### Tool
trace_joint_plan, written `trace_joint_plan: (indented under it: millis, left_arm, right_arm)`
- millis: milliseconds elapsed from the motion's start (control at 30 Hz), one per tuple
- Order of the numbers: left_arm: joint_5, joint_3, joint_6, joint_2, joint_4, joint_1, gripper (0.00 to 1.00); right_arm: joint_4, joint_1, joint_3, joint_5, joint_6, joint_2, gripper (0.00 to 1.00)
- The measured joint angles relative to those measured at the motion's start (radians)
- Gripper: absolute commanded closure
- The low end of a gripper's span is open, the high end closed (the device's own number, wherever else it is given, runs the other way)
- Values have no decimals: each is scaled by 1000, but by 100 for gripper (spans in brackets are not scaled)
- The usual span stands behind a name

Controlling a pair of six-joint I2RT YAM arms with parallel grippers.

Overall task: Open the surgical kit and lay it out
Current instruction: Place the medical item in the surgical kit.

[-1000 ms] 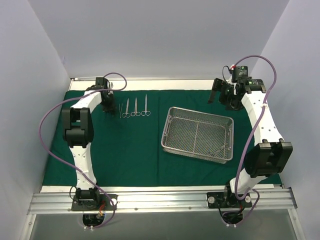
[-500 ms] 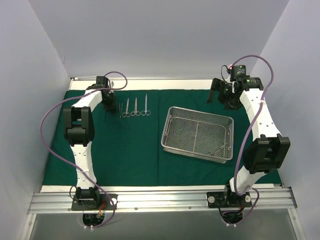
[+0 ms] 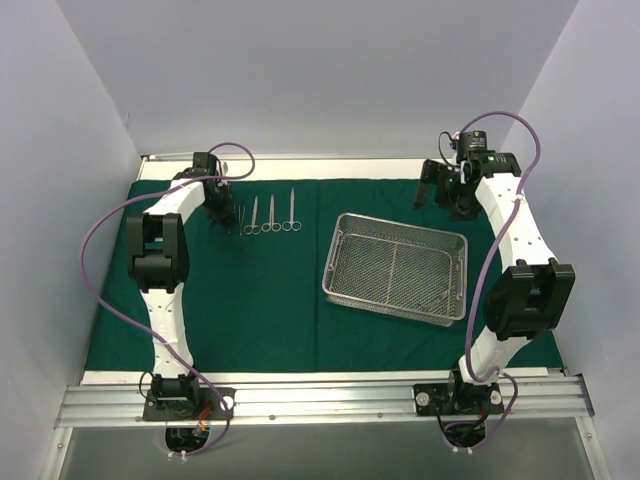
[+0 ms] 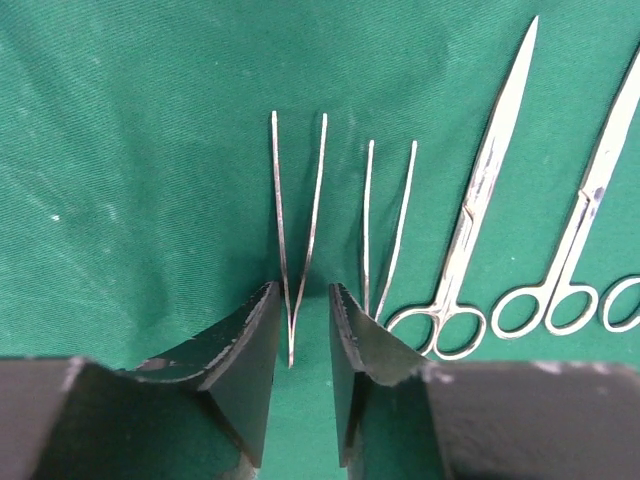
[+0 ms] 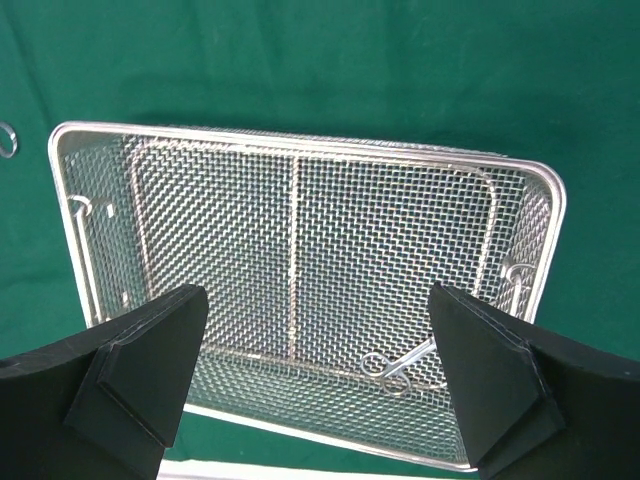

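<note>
Lying spread flat over the table, the large dark green cloth drape [image 3: 260, 300] carries the rectangular silver wire-mesh tray [image 3: 370, 265] right of centre and a row of small steel instruments [image 3: 268, 215] near its far left corner. Only the left wrist view resolves that row into two thin forceps, the leftmost forceps [image 4: 291, 335] beside the second forceps [image 4: 368, 230], and long-bladed scissors [image 4: 478, 200]. There the left gripper [image 4: 302, 300] stands slightly parted around the leftmost forceps' joined end, clamping nothing. The right gripper [image 5: 315, 300] hangs spread wide above the tray, where its wrist view alone shows a ring-handled steel instrument [image 5: 400, 368] on the mesh floor.
</note>
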Motion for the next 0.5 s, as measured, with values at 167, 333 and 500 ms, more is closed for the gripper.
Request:
trace_joint_plan:
  millis: [167, 333, 500]
  left_arm:
    - [9, 0, -6, -1, 0, 0, 58]
    - [11, 6, -12, -10, -47, 7, 52]
    - [14, 21, -30, -38, -125, 34, 51]
  right_arm:
    - [27, 14, -69, 42, 29, -20, 0]
    - [44, 35, -248, 48, 106, -70, 8]
    - [48, 75, -401, 83, 224, -110, 46]
